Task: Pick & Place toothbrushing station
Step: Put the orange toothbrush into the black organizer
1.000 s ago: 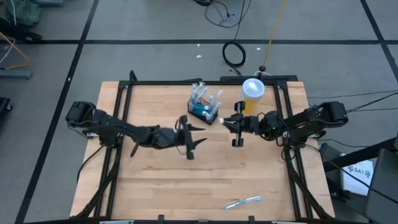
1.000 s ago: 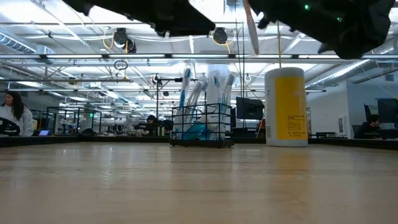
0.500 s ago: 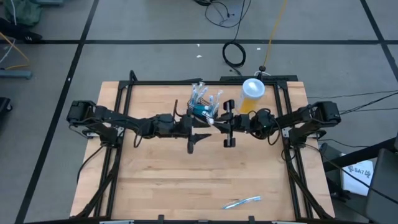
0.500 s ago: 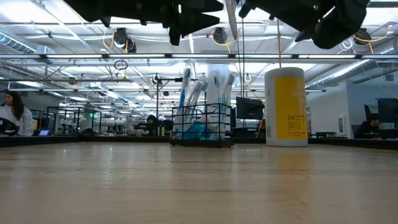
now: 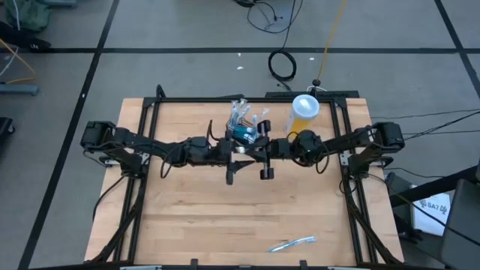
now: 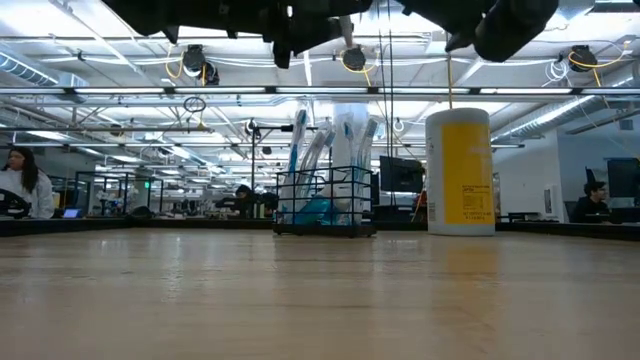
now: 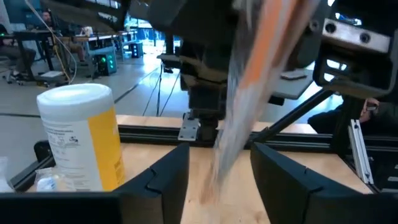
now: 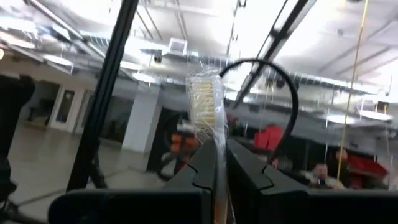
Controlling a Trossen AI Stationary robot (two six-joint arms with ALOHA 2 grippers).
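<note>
Change since a second ago: right gripper (image 5: 265,152) has moved from beside the yellow cup (image 5: 304,112) inward to just in front of the toothbrushing station (image 5: 247,128); left gripper (image 5: 238,156) has advanced to meet it.

Station: small black wire-mesh basket (image 6: 325,203), rectangular, holding wrapped toothbrushes upright, standing on the wooden table (image 5: 187,217) beside the cup.

Right gripper: clenched on a clear-wrapped toothbrush (image 8: 208,115). Left gripper: fingers (image 7: 161,180) spread either side of that toothbrush, apart from it.

Another wrapped toothbrush (image 5: 292,244): well apart from the station, near the table's front edge.
</note>
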